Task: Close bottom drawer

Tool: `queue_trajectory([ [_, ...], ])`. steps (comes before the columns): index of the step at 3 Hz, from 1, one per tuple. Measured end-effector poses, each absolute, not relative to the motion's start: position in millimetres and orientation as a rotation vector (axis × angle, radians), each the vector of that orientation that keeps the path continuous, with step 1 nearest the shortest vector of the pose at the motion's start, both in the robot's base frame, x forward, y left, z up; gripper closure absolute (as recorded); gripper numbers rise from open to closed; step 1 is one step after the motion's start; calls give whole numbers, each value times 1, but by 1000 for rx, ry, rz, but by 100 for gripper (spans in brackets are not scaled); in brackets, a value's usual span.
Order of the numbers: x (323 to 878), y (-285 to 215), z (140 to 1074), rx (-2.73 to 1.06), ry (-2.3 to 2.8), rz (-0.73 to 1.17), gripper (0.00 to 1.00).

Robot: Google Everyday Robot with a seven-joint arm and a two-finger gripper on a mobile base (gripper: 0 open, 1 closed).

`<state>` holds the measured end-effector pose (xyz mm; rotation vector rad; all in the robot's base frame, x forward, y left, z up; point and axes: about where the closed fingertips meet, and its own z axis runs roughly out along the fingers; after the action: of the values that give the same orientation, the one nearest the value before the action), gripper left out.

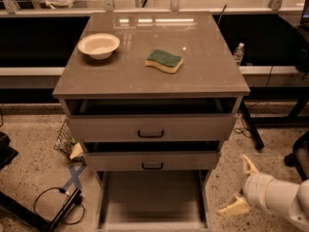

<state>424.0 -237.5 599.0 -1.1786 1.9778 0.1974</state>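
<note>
The bottom drawer point(152, 202) is pulled far out toward me at the foot of the grey-beige cabinet; its long shallow tray shows, and its front is cut off by the lower edge of the view. My gripper point(243, 185) is at the lower right, to the right of the drawer and apart from it, with its two cream fingers spread open and nothing between them. The white arm point(277, 197) runs off the right edge.
The top drawer point(150, 127) and middle drawer point(152, 161) stand slightly open. On the cabinet top point(120, 76) sit a white bowl point(98, 45) and a green-and-yellow sponge point(164, 61). Cables point(53, 202) lie on the floor at left; a water bottle point(238, 53) stands behind at right.
</note>
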Motion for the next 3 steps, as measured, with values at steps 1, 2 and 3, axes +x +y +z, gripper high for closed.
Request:
queue_trajectory([
  [1,423,-252,525,-1120,1998,172,0],
  [2,414,-268,449,-1061,2042,188,18],
  [3,386,-280,390,-1008,2117,223,42],
])
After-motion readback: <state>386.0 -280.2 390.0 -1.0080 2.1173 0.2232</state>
